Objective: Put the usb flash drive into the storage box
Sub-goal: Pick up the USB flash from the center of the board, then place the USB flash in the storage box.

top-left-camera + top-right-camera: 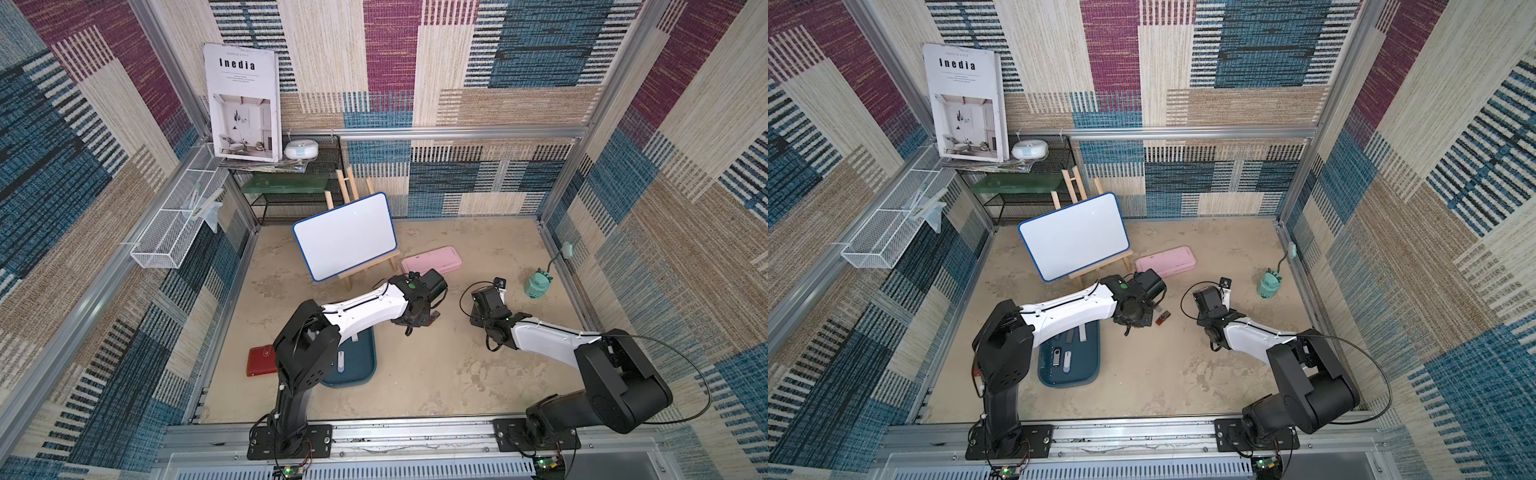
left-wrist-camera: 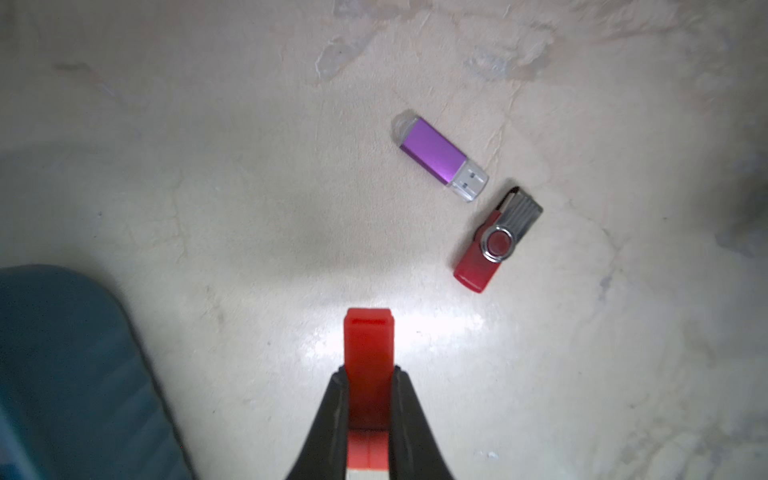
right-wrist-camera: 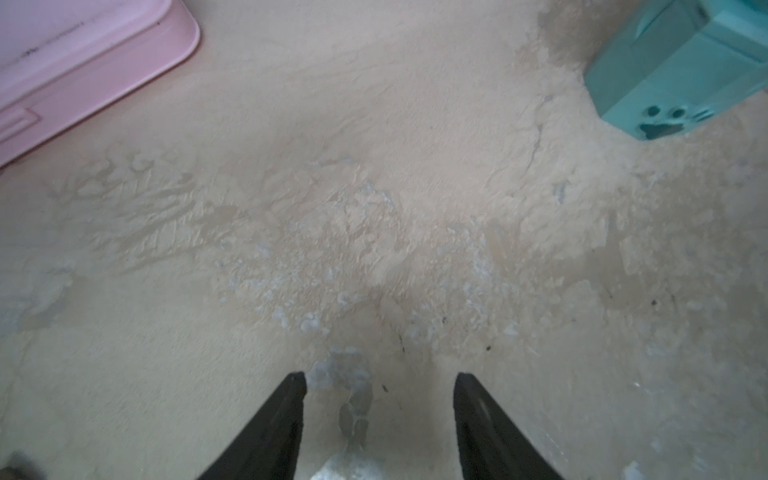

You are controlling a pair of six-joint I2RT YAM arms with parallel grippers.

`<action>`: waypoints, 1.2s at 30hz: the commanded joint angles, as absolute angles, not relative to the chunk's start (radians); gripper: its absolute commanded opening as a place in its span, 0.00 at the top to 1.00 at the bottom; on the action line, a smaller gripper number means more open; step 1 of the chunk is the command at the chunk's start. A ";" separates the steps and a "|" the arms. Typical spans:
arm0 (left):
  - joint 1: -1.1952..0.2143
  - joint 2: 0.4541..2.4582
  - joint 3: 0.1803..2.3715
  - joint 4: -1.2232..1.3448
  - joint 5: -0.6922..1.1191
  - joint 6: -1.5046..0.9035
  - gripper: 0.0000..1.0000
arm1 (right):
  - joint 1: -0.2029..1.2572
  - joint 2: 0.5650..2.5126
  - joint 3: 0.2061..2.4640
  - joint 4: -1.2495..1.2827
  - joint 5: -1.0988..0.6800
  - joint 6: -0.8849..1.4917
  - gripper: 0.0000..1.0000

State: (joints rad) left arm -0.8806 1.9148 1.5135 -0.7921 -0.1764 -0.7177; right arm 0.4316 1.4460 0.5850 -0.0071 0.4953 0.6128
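While the left pincer (image 2: 368,374) clamps the red plastic usb flash drive (image 2: 368,336), carry it level over the shallow teal plastic storage box (image 2: 62,357) before releasing; the right pincer (image 3: 380,380) gapes empty.

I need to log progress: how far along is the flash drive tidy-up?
Done: several flash drives lie in the storage box. In hand: the left gripper is shut on an orange-red flash drive. Left: a purple flash drive and a red swivel flash drive on the table.
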 commanded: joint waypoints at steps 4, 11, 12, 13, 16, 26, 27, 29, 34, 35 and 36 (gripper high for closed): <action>-0.880 1.679 1.359 -0.822 -0.219 -0.720 0.99 | 0.432 1.457 0.598 -0.011 0.499 0.610 0.38; -0.857 1.367 1.093 -0.885 -0.273 -0.777 0.96 | 0.433 1.463 0.600 -0.009 0.486 0.609 0.38; -0.846 1.320 1.051 -0.885 -0.273 -0.784 0.95 | 0.433 1.463 0.600 -0.008 0.487 0.609 0.38; -0.837 1.277 1.007 -0.882 -0.268 -0.788 0.94 | 0.432 1.467 0.600 -0.008 0.486 0.609 0.38; -0.794 1.187 0.902 -0.857 -0.247 -0.789 0.90 | 0.432 1.479 0.604 -0.008 0.491 0.607 0.38; -0.732 1.288 0.805 -0.713 -0.128 -0.751 0.92 | 0.432 1.514 0.621 -0.014 0.494 0.606 0.38; -0.732 1.302 0.797 -0.703 -0.126 -0.755 0.92 | 0.432 1.516 0.620 -0.014 0.494 0.608 0.38; -0.732 1.320 0.780 -0.686 -0.121 -0.763 0.92 | 0.433 1.517 0.621 -0.014 0.494 0.608 0.38; -0.729 1.347 0.746 -0.663 -0.123 -0.782 0.92 | 0.433 1.525 0.626 -0.016 0.492 0.607 0.38; -0.730 1.351 0.742 -0.658 -0.122 -0.784 0.92 | 0.432 1.528 0.627 -0.016 0.492 0.607 0.38; -0.730 1.354 0.738 -0.654 -0.119 -0.783 0.92 | 0.432 1.528 0.628 -0.017 0.492 0.607 0.38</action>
